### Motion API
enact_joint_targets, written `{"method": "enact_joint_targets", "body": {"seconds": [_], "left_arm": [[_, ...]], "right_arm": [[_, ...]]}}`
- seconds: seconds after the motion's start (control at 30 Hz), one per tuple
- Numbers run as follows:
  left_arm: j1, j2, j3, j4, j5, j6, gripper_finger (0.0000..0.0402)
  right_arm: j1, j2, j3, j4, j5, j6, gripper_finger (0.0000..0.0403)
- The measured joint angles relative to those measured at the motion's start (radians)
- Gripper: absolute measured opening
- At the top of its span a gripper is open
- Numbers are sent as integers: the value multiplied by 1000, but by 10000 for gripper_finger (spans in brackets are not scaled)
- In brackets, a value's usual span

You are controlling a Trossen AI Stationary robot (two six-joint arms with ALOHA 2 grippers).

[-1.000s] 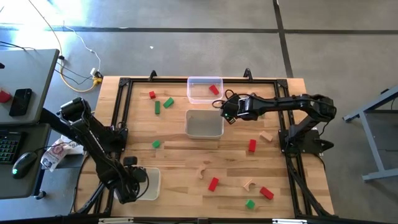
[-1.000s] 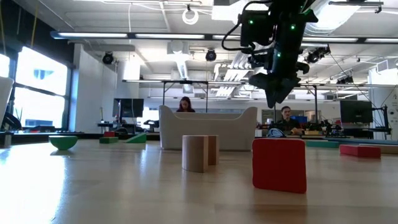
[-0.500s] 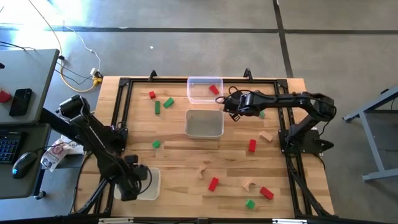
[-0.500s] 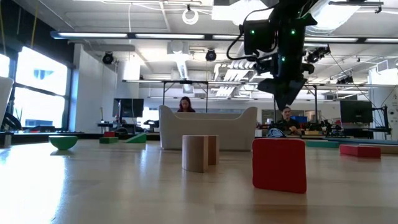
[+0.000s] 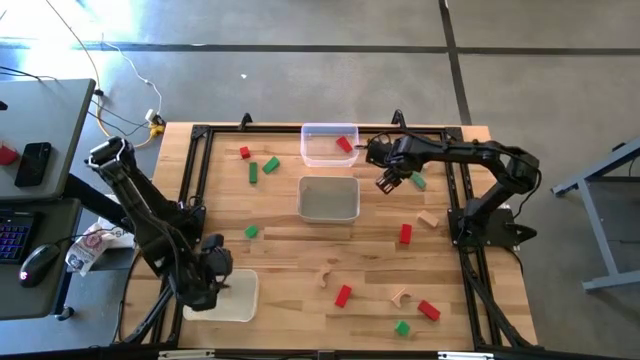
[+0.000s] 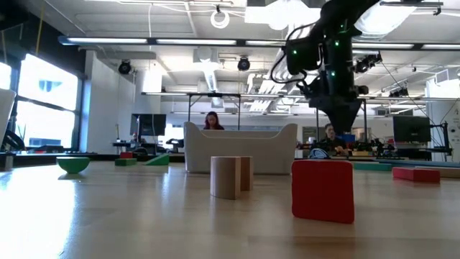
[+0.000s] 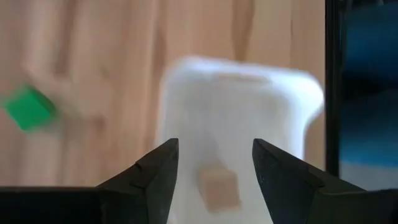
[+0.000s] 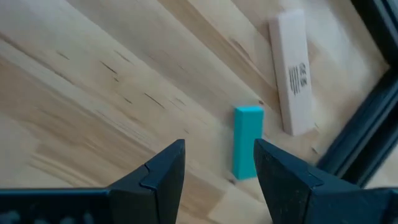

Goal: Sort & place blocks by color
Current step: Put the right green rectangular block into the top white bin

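The left gripper [image 5: 222,283] hangs over the white tray [image 5: 243,309] at about 7 o'clock on the table [image 5: 290,235], its fingers apart and empty. In its wrist view a plain wood cube [image 7: 219,188] lies inside that tray, showing between the fingers. A small green block [image 5: 251,232] sits on the boards at 9 o'clock, near the tray. Toward 11 o'clock lie a red block [image 5: 244,152] and two green blocks [image 5: 271,165].

At 12 o'clock stands the clear tray [image 5: 312,155] holding one red block [image 5: 345,144]; just below it stands a second tray [image 5: 345,211].

The right gripper [image 5: 388,181] hovers at 1 o'clock, beside the trays, fingers spread with nothing between them. Its wrist view shows a green bar [image 8: 247,150] ahead of the fingers, just beside a pale wood bar [image 8: 291,70].

Across the 3 to 5 o'clock area lie a wood piece [image 5: 429,219], a red bar [image 5: 405,233], another wood piece [image 5: 324,276], a red one [image 5: 343,295], a wood shape [image 5: 400,297], a red block [image 5: 428,310] and a green one [image 5: 402,327].
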Motion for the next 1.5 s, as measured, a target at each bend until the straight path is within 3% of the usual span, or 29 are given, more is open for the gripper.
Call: {"method": "enact_joint_targets", "body": {"seconds": [0.37,0.47,0.77,1.03,1.5], "left_arm": [[0,-98,0,0,-509,214,191],[8,-105,0,-1,-588,217,191],[112,-109,0,-1,-597,251,191],[202,-109,0,-1,-555,270,191],[229,-108,0,-1,-492,306,191]], "right_arm": [[-106,0,-2,-86,-34,0,179],[-128,0,-18,-84,-34,-9,179],[-210,0,-75,-53,-40,-86,179],[-258,0,-75,-19,-144,-194,179],[-297,10,-75,33,-175,-199,179]]}}
